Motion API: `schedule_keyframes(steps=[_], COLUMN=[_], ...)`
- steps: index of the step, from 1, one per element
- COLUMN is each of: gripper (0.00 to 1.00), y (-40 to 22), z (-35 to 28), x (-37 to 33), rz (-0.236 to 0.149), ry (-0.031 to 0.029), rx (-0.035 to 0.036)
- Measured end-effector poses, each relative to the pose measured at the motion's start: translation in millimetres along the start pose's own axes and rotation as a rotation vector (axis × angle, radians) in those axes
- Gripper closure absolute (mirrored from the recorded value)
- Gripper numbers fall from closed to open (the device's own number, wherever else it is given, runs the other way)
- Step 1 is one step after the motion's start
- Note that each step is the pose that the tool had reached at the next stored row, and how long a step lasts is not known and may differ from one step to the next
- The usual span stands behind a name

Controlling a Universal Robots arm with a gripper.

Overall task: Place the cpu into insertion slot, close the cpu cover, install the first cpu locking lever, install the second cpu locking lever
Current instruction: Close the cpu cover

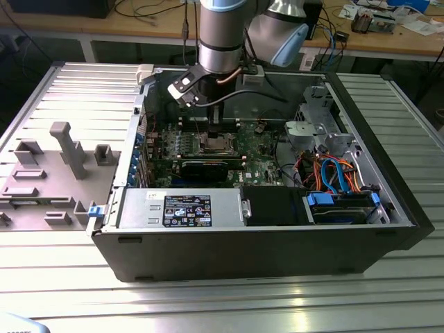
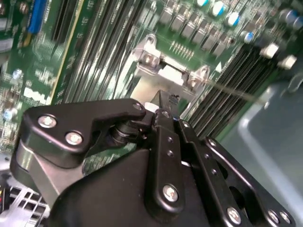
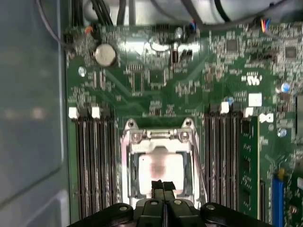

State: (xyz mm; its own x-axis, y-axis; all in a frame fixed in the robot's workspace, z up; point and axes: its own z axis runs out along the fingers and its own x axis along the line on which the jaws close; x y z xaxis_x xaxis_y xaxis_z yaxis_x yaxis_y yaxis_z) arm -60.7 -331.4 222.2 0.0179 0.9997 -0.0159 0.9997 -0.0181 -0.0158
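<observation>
On a ribbed aluminium tabletop (image 1: 62, 104) stands an open black computer case (image 1: 263, 239). The black end effector (image 3: 163, 185), fingers pressed together and empty, hovers over the silvery-grey square cpu (image 3: 158, 166) seated in the silver-rimmed insertion slot (image 3: 127, 161).

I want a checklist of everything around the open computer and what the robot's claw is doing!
Surface: ribbed silver metal table, black open computer case on it.
Job's things: silvery-grey square cpu lies in the silver-rimmed insertion slot; thin silver sheet-metal cpu cover lies around it.
Clutter: grey plastic fixture tray at the exterior view's left.
Claw: black claw shut, tips just over the cpu.
Cables: orange and blue cables inside the case.
Surroundings: wooden workbench behind.
</observation>
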Motion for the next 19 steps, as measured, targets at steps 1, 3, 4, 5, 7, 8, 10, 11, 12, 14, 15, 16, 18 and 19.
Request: schedule_keyframes(steps=[1, 3, 4, 5, 7, 8, 10, 11, 12, 14, 15, 16, 18, 19], gripper=[0.89, 0.89, 0.89, 0.89, 0.89, 0.89, 0.89, 0.89, 0.89, 0.89, 0.89, 0.89, 0.89, 0.89], y=[-1.8, -5.3, -6.5, -6.8, -7.2, -7.5, -7.7, -7.8, -7.8, -7.6, -6.6, -5.5, -2.4, 0.1], z=[1.5, 8.1, 10.0, 10.6, 12.3, 13.6, 15.2, 15.5, 15.9, 16.4, 16.5, 16.5, 16.4, 16.3], x=[0.0, 0.1, 0.0, 0.0, 0.1, 0.1, 0.0, 0.0, 0.0, 0.0, 0.0, 0.1, 0.1, 0.2], rz=[0.000, 0.000, 0.000, 0.000, 0.000, 0.000, 0.000, 0.000, 0.000, 0.000, 0.000, 0.000, 0.000, 0.000], ry=[0.0000, 0.0000, 0.0000, -0.0001, -0.0001, 0.0000, -0.0002, -0.0002, -0.0001, -0.0003, -0.0004, -0.0002, -0.0001, 0.0000], rx=[-0.0001, -0.0001, 0.0000, 0.0000, 0.0000, 0.0000, 0.0000, 0.0000, 0.0001, 0.0002, 0.0002, 0.0000, 0.0000, 0.0000])
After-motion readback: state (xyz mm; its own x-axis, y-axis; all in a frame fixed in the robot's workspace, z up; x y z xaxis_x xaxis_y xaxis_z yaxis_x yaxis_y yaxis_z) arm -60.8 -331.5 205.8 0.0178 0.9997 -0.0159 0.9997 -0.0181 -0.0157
